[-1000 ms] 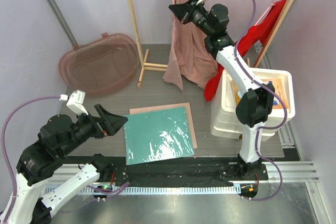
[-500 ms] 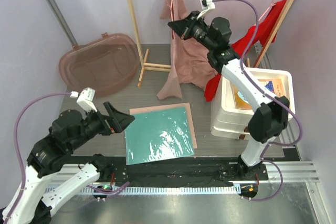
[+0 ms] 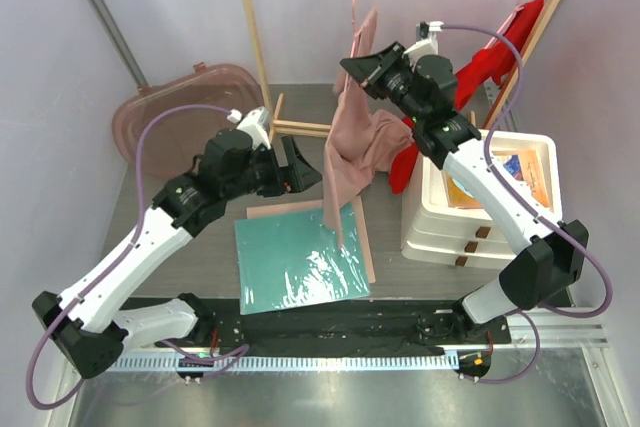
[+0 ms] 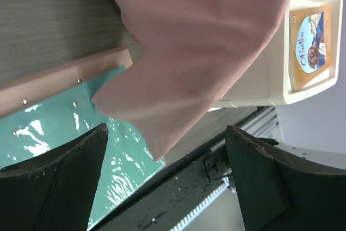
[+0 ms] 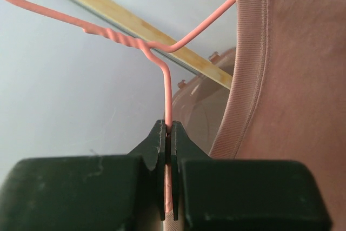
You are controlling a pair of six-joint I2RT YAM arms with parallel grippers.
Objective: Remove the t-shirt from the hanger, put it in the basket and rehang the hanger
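Note:
A pink t-shirt [image 3: 355, 147] hangs on a pink wire hanger [image 3: 357, 2] that is off the rail, above the table. My right gripper [image 3: 365, 65] is shut on the hanger's shoulder wire, just below the neck; in the right wrist view the wire [image 5: 167, 90] is pinched between my gripper's [image 5: 168, 133] jaws, with the shirt collar [image 5: 248, 79] to the right. My left gripper [image 3: 305, 167] is open just left of the shirt's lower part. In the left wrist view the shirt's hem [image 4: 205, 41] hangs ahead of my gripper [image 4: 165, 177], not between the fingers [image 4: 54, 187].
A green mat [image 3: 295, 257] lies on a pink board below the shirt. A white drawer box [image 3: 480, 217] stands to the right, with a red garment [image 3: 495, 52] hanging over it. A pink tub [image 3: 185, 117] lies at the back left beside the wooden rack post [image 3: 255, 47].
My right gripper has brought the hanger and shirt toward me, away from the rail. My left arm has swung forward and right, up to the shirt's lower edge.

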